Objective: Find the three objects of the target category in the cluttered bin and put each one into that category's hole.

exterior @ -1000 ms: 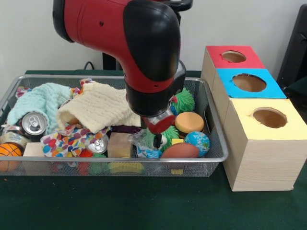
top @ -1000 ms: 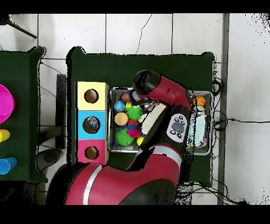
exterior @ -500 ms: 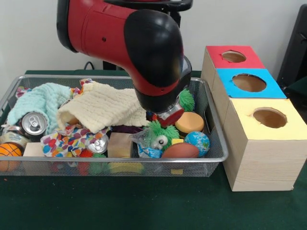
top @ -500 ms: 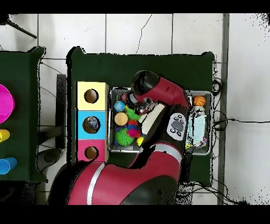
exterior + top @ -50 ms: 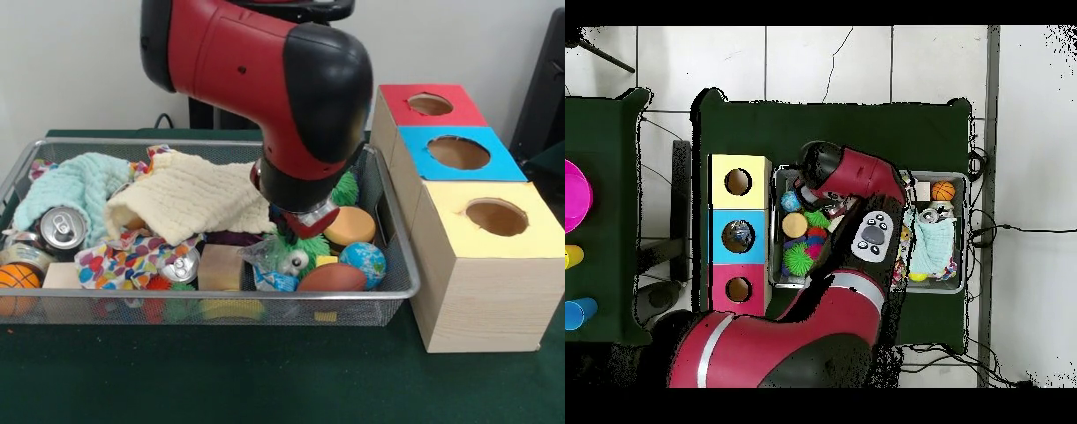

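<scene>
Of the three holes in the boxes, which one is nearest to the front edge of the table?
The yellow hole. In the front view it sits lowest, nearest the camera; the blue hole is behind it, and the red hole is farthest back.

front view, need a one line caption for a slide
Sawyer arm lowers its gripper over a green fuzzy toy in a cluttered wire bin, beside three colour-topped boxes with holes.

Red and black arm [image 5: 282,97], cream towel [image 5: 190,199], mint cloth [image 5: 71,185], blue-green globe ball [image 5: 363,262]
</scene>
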`<action>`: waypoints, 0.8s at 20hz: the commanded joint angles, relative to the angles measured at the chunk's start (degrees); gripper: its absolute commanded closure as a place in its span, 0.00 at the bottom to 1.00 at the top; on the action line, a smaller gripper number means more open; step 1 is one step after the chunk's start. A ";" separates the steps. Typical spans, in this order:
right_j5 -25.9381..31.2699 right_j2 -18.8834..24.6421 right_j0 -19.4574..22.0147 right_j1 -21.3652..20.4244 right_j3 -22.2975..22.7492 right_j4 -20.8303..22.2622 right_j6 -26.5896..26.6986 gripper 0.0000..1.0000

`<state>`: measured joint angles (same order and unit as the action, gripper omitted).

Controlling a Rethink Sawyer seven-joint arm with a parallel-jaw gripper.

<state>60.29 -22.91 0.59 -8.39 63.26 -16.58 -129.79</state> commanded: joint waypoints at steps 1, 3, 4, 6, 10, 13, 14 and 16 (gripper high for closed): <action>-3.12 1.78 -0.84 -1.04 0.66 1.85 -8.22 1.00; -1.48 1.20 -0.81 -1.61 0.13 2.12 -8.31 1.00; -0.69 1.12 -0.59 -1.60 -0.42 2.14 -8.16 1.00; 0.03 0.59 -0.80 -1.45 -0.89 2.15 -8.71 1.00; 0.27 0.20 -0.71 -1.07 -1.63 1.58 -9.51 0.00; 3.50 -0.48 -0.70 -1.55 -2.77 0.89 -10.70 0.00; 3.36 -0.74 -0.59 -1.59 -3.13 1.01 -10.58 0.00; 3.01 -1.24 -0.50 -1.56 -3.54 1.26 -10.46 0.00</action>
<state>59.40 -25.58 -0.92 -9.99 61.34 -16.01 -129.79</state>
